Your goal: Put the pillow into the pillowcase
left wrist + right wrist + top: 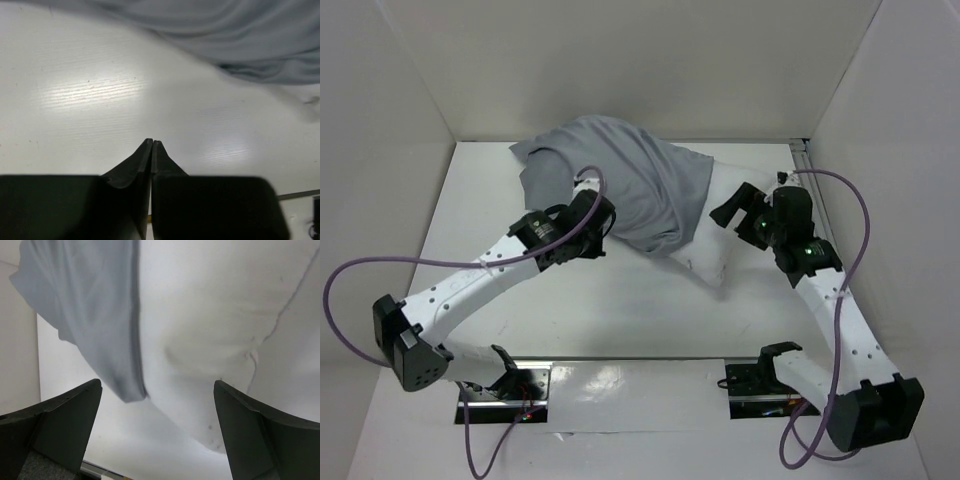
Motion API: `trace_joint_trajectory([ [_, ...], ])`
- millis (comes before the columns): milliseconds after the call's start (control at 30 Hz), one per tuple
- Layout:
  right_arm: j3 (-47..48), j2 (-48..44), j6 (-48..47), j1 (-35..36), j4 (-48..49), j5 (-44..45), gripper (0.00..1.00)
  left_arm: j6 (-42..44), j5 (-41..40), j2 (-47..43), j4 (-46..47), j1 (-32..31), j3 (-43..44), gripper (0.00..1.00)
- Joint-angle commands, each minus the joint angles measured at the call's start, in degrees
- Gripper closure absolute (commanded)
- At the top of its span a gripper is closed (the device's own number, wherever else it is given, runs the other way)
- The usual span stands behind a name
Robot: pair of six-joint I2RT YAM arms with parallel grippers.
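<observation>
Pillow (705, 255) mostly in case (620, 180), end poking out; right claw (157, 385) wide, left claw (151, 143) pinched empty. Next I'd regrab the hem (136, 330).

The pillowcase (620, 185) is a wrinkly blue-grey sack, bunched up toward 12 o'clock on the worktop (620, 310) and pulled over most of the pillow (705, 250). The plump white pillow lies slanted inside it, with its bare end poking out past the hem toward 4 o'clock.

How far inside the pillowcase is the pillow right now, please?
Partly in: the pillowcase covers most of the pillow, but one white end sticks out bare.
</observation>
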Motion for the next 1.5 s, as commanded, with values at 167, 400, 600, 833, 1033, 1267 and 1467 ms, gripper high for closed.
trace_joint_trajectory([
  [167, 0.9, -9.4, -2.6, -1.2, -14.7, 2.4, 0.00, -5.2, 4.2, -2.7, 19.9, -4.5, -22.3, 0.34],
  [400, -0.3, -11.7, -2.6, -1.2, -16.6, 1.2, 0.00, 2.3, -3.3, 10.0, 39.9, -10.3, -24.4, 0.00],
  [600, -0.3, -11.7, -2.6, -1.7, -17.7, 1.2, 0.00, 10.2, -8.6, 19.3, 47.3, -10.8, -20.0, 0.01],
  [833, -0.3, -11.7, -2.1, -1.7, -18.3, 0.6, 0.00, 13.2, -9.3, 24.4, 55.4, -9.6, -18.0, 0.12],
  [1033, -0.8, -11.7, -1.5, -1.7, -18.3, -1.5, 0.00, 13.9, -9.2, 26.4, 56.3, -7.3, -16.6, 0.28],
  [1267, -1.4, -10.4, -6.3, -1.7, -20.8, -9.0, 0.00, 13.9, -10.2, 26.9, 52.0, -4.6, -13.4, 0.97],
  [1467, -4.0, -5.7, -7.8, -1.7, -17.3, -15.0, 0.00, 13.4, -9.5, 23.1, 47.6, -4.6, -13.2, 1.00],
])
